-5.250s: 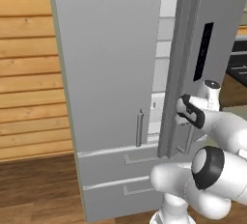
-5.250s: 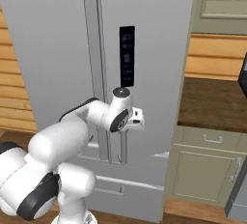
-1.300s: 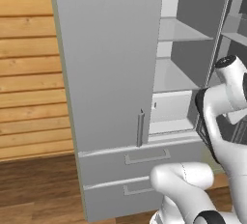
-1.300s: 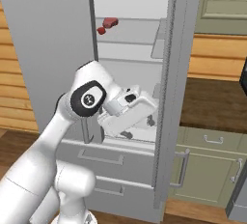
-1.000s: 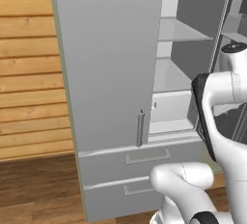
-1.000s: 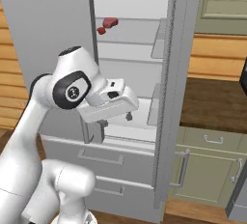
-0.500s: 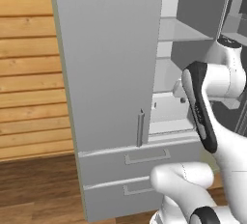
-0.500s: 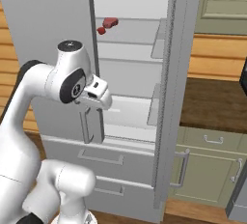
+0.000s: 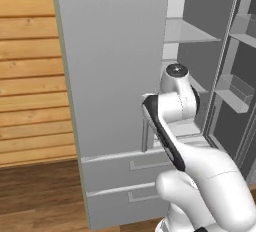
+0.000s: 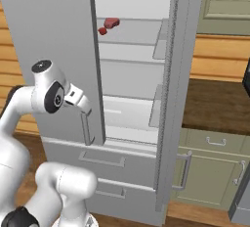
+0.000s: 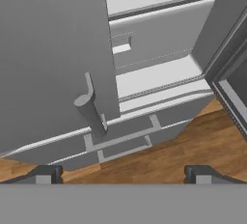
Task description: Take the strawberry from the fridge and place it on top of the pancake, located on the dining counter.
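Gripper point(image 11: 120, 172) open, jaws spread wide, nothing held; it hangs in front of the fridge point(image 10: 49, 40), facing the closed left door's handle point(image 11: 91, 112). Right door swung open. Strawberry point(image 10: 102, 31) sits on the upper shelf point(image 10: 132, 37) inside, just beside a second red item point(image 10: 112, 23).

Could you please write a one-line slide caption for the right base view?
Fridge with right door open, strawberry on an upper shelf, robot hand open beside the closed left door's handle.
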